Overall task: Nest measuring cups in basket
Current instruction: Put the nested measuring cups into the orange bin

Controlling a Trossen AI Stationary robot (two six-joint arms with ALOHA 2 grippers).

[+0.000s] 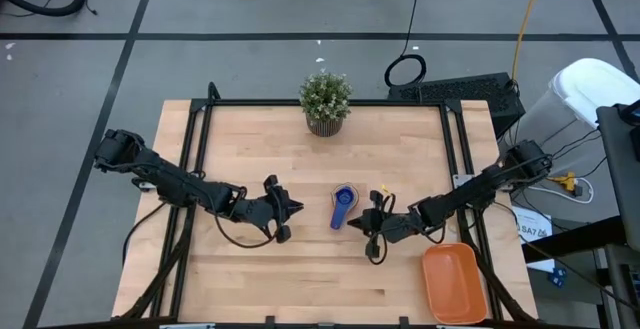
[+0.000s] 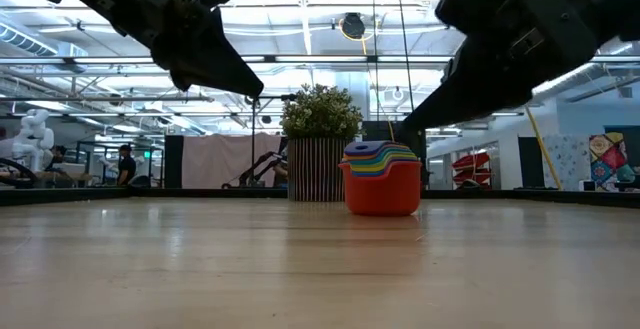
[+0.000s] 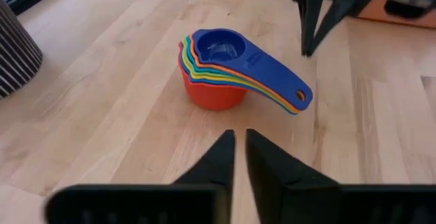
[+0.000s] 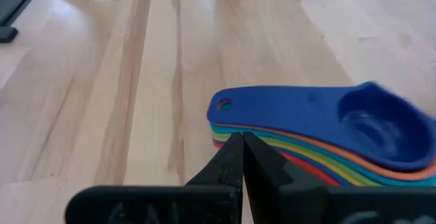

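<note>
Your measuring cups [image 1: 343, 207] are sitting nested in one stack on the bare table [image 1: 250, 279], between both grippers and touching neither. Your left gripper [image 1: 291, 207] is hanging near the bowl side, fingers parted by only a thin slit. Your right gripper [image 1: 366, 221] is hovering just beside the handle ends, fingers pressed together, gripping nothing. The basket [image 1: 455, 282] is lying apart near the table's corner; the potted plant [image 1: 325, 101] is standing well behind.

Glossy, smooth plastic is seen in the cups [image 3: 225, 67] and basket [image 1: 455, 281]. The table [image 1: 300, 279] is formed of matt, pale wood planks.
</note>
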